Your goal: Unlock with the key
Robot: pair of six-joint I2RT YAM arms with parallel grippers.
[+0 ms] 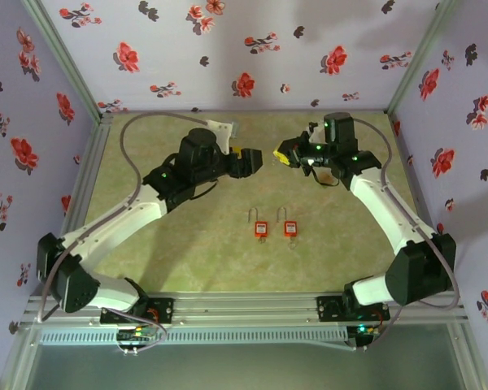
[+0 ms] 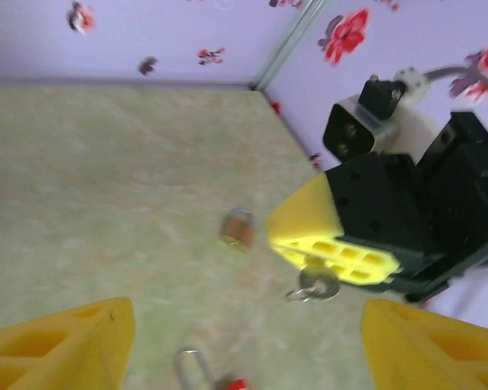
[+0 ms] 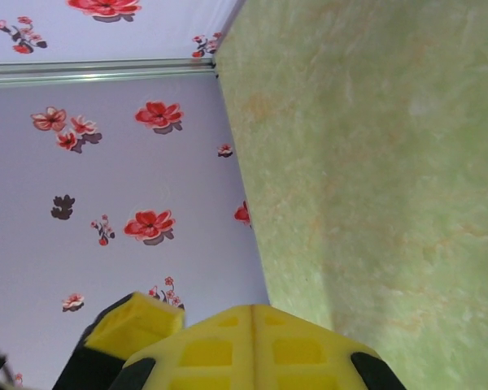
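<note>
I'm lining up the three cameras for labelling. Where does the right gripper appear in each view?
Top external: right gripper is right of centre, beyond the red padlocks, facing the left gripper.
Left wrist: right gripper is right of centre, jaws shut on the key.
Right wrist: right gripper is at bottom centre, jaws closed.
Shared landmark: the green table, visible in all three.

In the left wrist view the bottom edge cuts off the fingers (image 2: 73, 345) of the left end effector (image 2: 248, 329) and most of a red padlock (image 2: 229, 383). We find the brass padlock (image 2: 237, 229) blurred, and the key (image 2: 313, 284) partly hidden behind a pad of the right end effector (image 2: 286, 234).
</note>
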